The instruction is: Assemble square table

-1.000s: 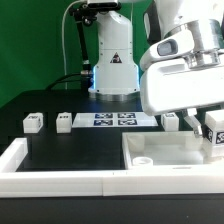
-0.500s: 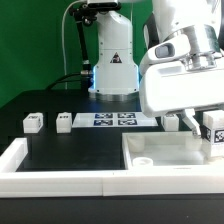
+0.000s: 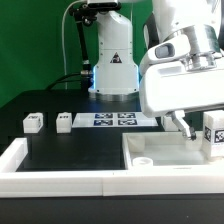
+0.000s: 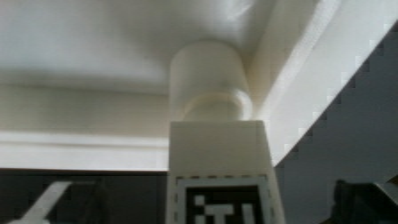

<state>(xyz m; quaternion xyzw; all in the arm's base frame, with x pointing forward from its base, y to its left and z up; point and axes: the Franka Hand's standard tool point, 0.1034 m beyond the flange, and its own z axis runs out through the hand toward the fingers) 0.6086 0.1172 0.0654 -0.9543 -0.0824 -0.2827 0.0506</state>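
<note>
The white square table slab [image 3: 172, 160] lies at the front on the exterior view's right, with a round corner hole near its front left. A white leg [image 3: 212, 131] with a black-and-white tag stands at the slab's front right corner. My gripper [image 3: 203, 128] is open around this leg, with one dark finger [image 3: 184, 124] showing beside it. In the wrist view the leg [image 4: 221, 150] stands between my fingers [image 4: 43, 202] with gaps on both sides, its round end set against the slab's rim corner [image 4: 267, 40]. Two more legs [image 3: 32, 122] [image 3: 64, 121] lie at the left.
The marker board [image 3: 110, 120] lies behind the middle. Another small white block [image 3: 169, 120] sits partly hidden behind my hand. The long white border wall [image 3: 60, 182] runs along the front and left. The robot base [image 3: 113, 60] stands at the back.
My hand has shifted very slightly, so the dark finger shows more clearly beside the leg. The leg, the slab and the loose legs have not moved.
</note>
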